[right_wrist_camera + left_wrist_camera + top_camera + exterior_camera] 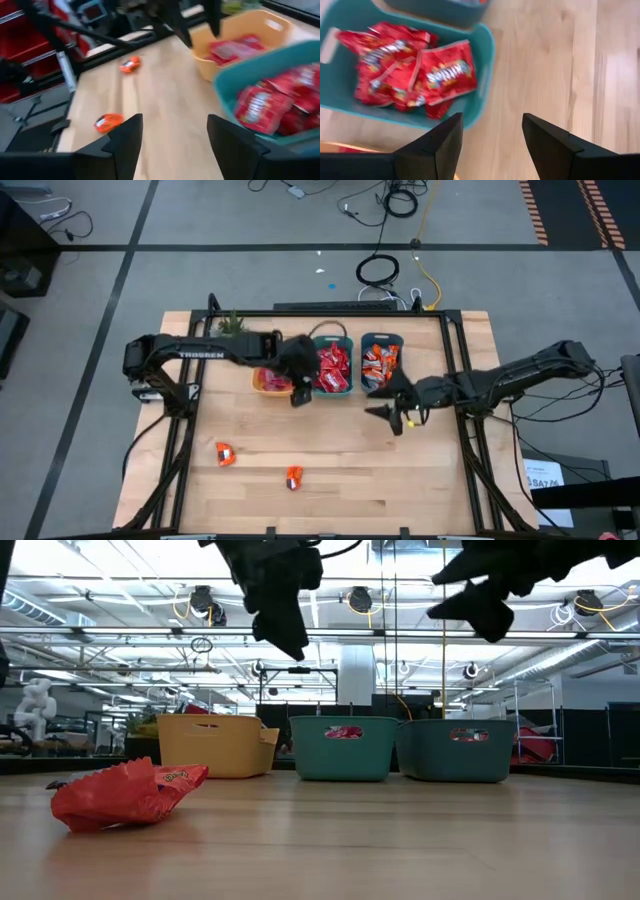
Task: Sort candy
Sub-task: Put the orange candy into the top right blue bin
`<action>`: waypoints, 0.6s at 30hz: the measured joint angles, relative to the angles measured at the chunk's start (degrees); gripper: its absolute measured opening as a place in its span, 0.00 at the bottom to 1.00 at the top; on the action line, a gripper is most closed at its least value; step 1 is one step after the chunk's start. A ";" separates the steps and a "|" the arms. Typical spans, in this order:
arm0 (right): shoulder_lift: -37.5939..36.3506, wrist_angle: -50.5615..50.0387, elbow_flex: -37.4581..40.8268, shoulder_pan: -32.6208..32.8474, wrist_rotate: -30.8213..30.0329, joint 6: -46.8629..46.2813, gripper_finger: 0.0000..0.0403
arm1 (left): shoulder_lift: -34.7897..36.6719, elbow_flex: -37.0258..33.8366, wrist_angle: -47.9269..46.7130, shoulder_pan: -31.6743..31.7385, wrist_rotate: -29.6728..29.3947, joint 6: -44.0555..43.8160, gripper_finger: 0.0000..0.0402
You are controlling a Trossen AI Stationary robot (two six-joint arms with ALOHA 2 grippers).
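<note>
**Both arms over the bins, two sweets loose on the table**

I have the left arm [200, 352] reaching across from its side, its left gripper [300, 393] hanging above the table just in front of the yellow bin and the middle teal bin. Its fingers [437, 145] stand apart with nothing between them. The right arm [520, 375] stretches in from the other side, and the right gripper [385, 412] hovers just in front of the right-hand teal bin, jaws also spread and empty.

Three bins sit in a row at the far side of the wooden table [400, 480]. The yellow bin [268, 383] holds a few pinkish-red packets. The middle teal bin [331, 365] is piled with red squarish packets [445, 75]. The right teal bin [381, 362] holds orange and red pieces.

Two orange wrapped candies remain on the open table, well apart from the bins: one [225, 453] toward the left arm's side, another [294, 478] nearer the front edge.
</note>
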State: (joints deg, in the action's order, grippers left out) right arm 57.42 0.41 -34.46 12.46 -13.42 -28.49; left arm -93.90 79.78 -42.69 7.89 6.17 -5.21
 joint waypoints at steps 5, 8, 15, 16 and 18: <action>7.14 6.52 -0.53 3.70 -0.63 2.46 0.52 | 3.54 -3.15 0.69 -5.57 -11.24 -2.76 0.53; 12.78 6.68 -2.78 5.43 -1.69 4.77 0.52 | 7.81 -8.29 2.17 -9.36 -18.88 -5.95 0.53; 28.91 6.87 -13.40 7.63 -1.65 17.23 0.52 | 21.56 -25.85 11.75 -17.52 -21.49 -14.00 0.53; 31.37 6.80 -15.23 7.63 -1.65 18.78 0.52 | 23.24 -28.13 13.41 -18.73 -21.50 -15.29 0.53; 36.82 7.26 -19.40 7.59 -1.52 21.34 0.52 | 26.62 -31.80 15.82 -21.15 -21.50 -18.39 0.53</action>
State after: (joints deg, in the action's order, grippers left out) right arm 94.24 7.67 -53.86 20.05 -14.94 -7.16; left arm -67.29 47.99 -26.87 -13.26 -15.33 -23.60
